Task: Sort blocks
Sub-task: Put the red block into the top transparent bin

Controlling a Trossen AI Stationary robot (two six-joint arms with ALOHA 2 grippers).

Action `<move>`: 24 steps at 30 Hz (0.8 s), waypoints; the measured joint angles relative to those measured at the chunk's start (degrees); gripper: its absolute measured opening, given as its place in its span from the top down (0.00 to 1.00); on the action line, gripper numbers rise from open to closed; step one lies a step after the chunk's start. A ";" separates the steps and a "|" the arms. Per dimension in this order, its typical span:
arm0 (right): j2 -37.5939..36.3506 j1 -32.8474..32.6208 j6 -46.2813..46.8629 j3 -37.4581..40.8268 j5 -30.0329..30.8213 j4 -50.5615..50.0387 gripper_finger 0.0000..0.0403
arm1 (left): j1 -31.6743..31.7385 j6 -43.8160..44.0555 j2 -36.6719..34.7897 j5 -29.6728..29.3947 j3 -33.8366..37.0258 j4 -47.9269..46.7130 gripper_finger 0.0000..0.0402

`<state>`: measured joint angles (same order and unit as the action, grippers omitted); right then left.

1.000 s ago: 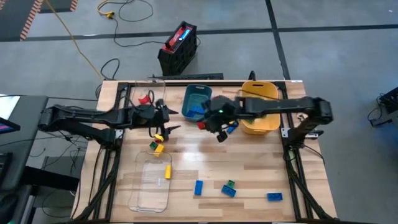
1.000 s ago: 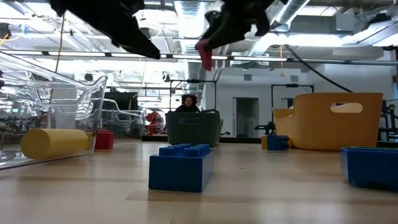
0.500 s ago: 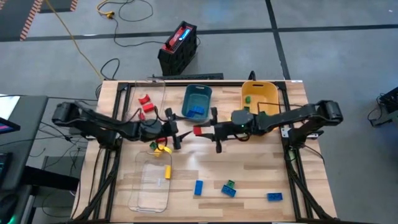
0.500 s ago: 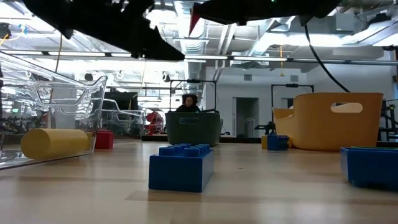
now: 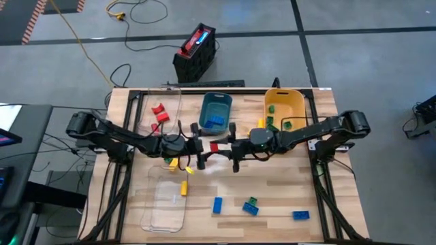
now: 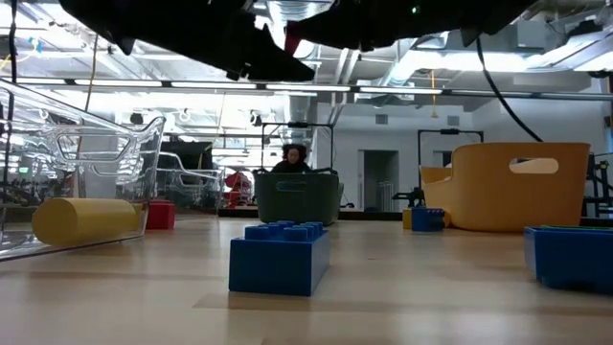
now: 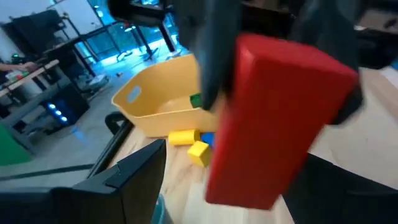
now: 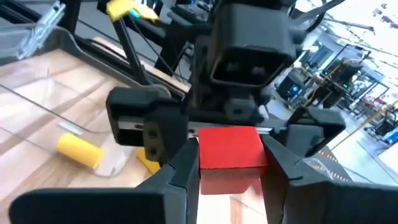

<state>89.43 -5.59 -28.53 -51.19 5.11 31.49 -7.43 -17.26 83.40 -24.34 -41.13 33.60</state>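
Note:
A red block (image 5: 214, 145) hangs in the air over the middle of the table, and my two grippers meet there tip to tip. My right gripper (image 5: 220, 148) reaches in from the right and is shut on it. My left gripper (image 5: 208, 151) comes from the left and is open. In the right wrist view its fingers (image 8: 148, 127) stand either side of the red block (image 8: 229, 148); whether they touch, I cannot tell. In the left wrist view the red block (image 7: 273, 124) looms just ahead of the left gripper (image 7: 242, 193). My right gripper pinches the red block by two opposite side faces (image 8: 205, 155) between its two fingers (image 8: 180, 177). The fingers lie level, coming from the table's right. The block is lifted clear of the table, its free end pointing at my left gripper.
Far side: teal bin (image 5: 216, 112) holding blue blocks, yellow bin (image 5: 285, 109) holding green ones, and a clear tray (image 5: 168, 102) with red blocks (image 5: 159, 113). Near left: a second clear tray (image 5: 165, 201) with a yellow block (image 5: 182, 188). Loose yellow blocks (image 5: 172, 162), blue blocks (image 5: 217, 205) and a green one (image 5: 252, 201) lie about.
My right gripper has carried the red block from beside the teal bin toward the table's left and near edge and turned level. My left gripper has moved right and nearer, turning level to face it. Their tips now meet at the block.

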 joint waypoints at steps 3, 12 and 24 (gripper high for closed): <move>-0.02 -0.06 0.07 -0.06 0.14 0.02 0.70 | -0.44 -0.18 -0.02 0.02 -0.30 0.26 0.38; -0.22 0.12 6.27 -0.12 1.48 -0.84 0.61 | -0.43 -1.76 0.00 -0.36 -0.28 -0.56 0.72; -6.09 1.61 8.77 -0.08 0.98 -13.52 0.25 | 0.02 3.24 -4.53 -5.75 -0.28 -16.60 0.72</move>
<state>83.34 -3.99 -19.76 -51.27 6.09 17.97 -7.41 -14.01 78.86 -30.09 -41.41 17.00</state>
